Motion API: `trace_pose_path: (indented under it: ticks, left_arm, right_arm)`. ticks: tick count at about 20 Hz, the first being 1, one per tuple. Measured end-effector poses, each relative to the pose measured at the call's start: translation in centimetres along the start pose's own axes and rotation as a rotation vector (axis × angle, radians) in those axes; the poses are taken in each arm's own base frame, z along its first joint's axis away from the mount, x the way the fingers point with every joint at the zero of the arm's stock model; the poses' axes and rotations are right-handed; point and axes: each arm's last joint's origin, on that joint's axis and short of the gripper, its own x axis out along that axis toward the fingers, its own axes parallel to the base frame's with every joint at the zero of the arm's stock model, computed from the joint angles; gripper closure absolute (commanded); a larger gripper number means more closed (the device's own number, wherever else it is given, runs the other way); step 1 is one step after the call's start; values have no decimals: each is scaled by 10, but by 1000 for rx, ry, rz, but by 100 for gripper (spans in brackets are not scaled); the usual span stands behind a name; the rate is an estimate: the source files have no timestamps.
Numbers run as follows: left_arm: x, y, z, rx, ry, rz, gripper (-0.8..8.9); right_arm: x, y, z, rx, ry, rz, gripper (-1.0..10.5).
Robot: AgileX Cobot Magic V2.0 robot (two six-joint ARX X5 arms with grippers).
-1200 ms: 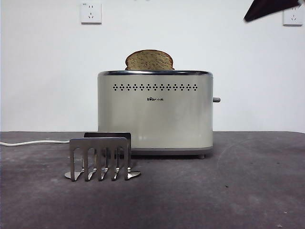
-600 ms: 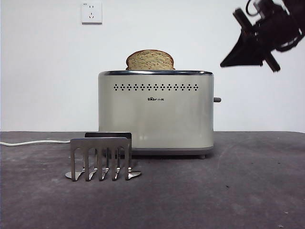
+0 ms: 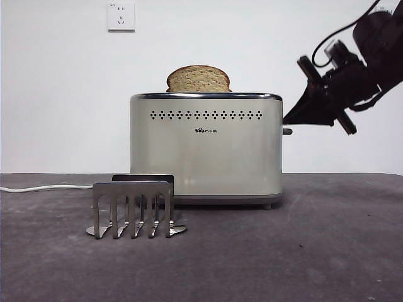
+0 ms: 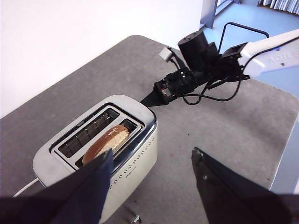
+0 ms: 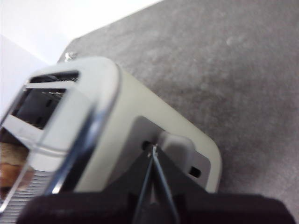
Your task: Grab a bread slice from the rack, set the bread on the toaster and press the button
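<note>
The slice of bread (image 3: 198,79) stands in a slot of the cream toaster (image 3: 205,151), its domed top showing above the rim. The left wrist view shows it in the slot nearer the vent holes (image 4: 107,142). The grey rack (image 3: 133,210) in front of the toaster holds nothing. My right gripper (image 3: 287,120) is shut and reaches in from the right. Its tip is just above the button (image 3: 286,131) on the toaster's narrow side. In the right wrist view the closed tip (image 5: 152,151) is at the knob (image 5: 177,143). My left gripper (image 4: 152,155) is open and empty, high above the toaster.
A white wall socket (image 3: 120,17) is on the back wall. A white cable (image 3: 44,187) runs left from behind the toaster. The dark grey table (image 3: 302,251) stretches in front and to the right.
My right arm has come down from the upper right corner toward the toaster's right side, its tip now just above the knob. Bread, rack and toaster have not moved.
</note>
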Motion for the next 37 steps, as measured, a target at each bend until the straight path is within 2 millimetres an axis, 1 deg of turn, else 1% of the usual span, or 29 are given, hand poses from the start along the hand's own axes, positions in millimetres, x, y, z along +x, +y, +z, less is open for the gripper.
trace_pose_path:
  ticks: [5,11,18,21,37]
  left_arm:
    - [0,0,0,0,0,0,526]
    - [0,0,-1,-2,8,-1,526]
    - [0,0,-2,-6,25,-4,526]
    - [0,0,-3,-7,29,-5,526]
    - [0,-1,-4,-9,41,-6,526]
  right_arm:
    - [1,-2,0,-4,-4,-5,960]
    - [14,-18,-10,13,23,-13,960]
    - [21,-24,-14,7,41,-17,959]
    - [29,-36,-25,24,86,-22,959]
    - [30,-37,-25,10,93,-20,959]
